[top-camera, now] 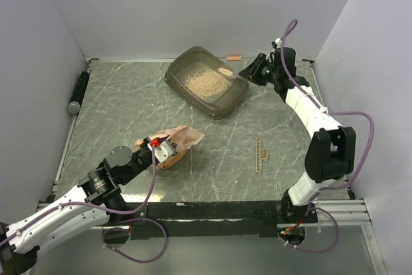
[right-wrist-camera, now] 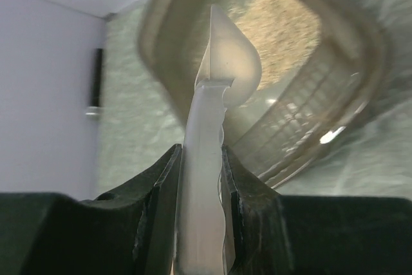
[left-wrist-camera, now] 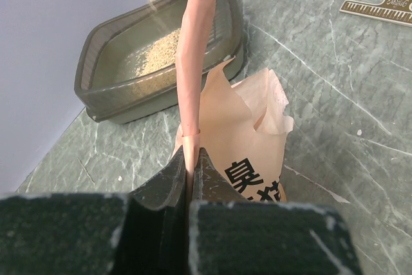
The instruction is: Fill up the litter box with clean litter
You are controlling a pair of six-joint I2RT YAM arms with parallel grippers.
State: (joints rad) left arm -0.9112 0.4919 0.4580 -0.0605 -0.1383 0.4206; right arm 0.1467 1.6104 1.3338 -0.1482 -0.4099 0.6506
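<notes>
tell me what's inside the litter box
Tan litter lies in a patch on the floor of the litter box, not covering it all. A scoop held by the right end effector hangs over its right end, hiding the floor beneath it.

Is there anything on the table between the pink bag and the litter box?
Nothing visible: only bare table lies between the pink bag and the litter box. The ruler lies off to the right.
</notes>
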